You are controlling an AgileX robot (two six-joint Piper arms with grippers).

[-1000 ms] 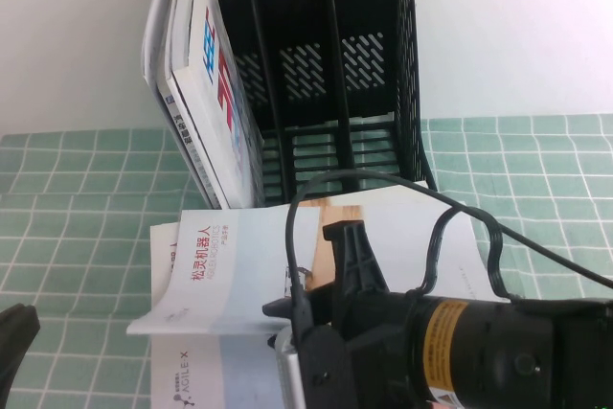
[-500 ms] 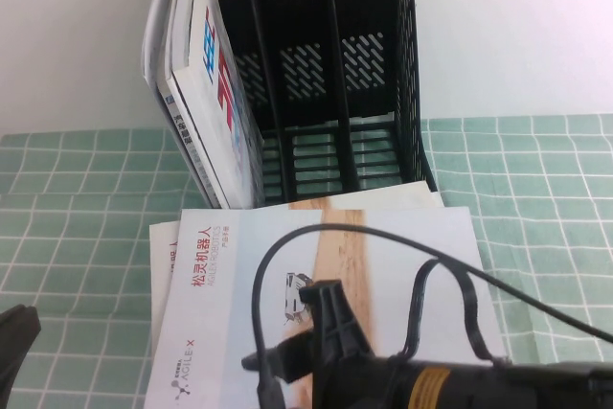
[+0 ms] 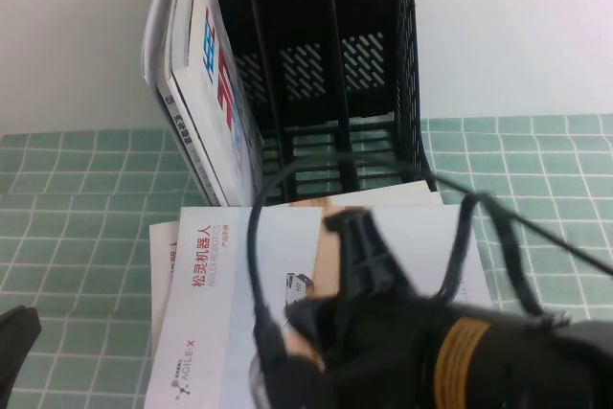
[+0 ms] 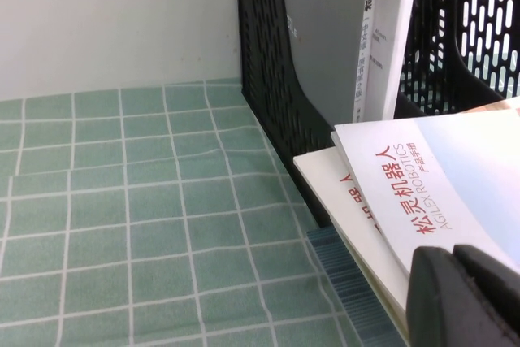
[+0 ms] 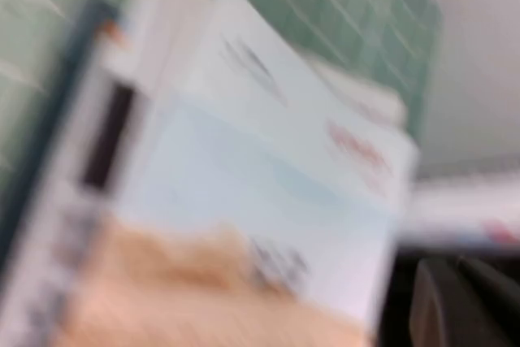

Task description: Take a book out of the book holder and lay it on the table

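Pale book [image 3: 230,275], apparently flat, on table [image 3: 77,189]

The table [image 3: 536,155] to the right of the book holder [image 3: 316,74] is left open, as is the cloth on the left. The holder's middle and right slots stand free; its left slot is filled by a white magazine [image 3: 215,93]. The ground in front is covered by the book [image 3: 230,275], over which the right arm [image 3: 441,352] is held.

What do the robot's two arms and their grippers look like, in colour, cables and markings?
The right arm, low in the high view over the book, is black, with an orange-yellow label band, a thin black cable looping above it and a black wedge-shaped right gripper. Of the left gripper, only dark rounded black parts show, at the table's near left corner.
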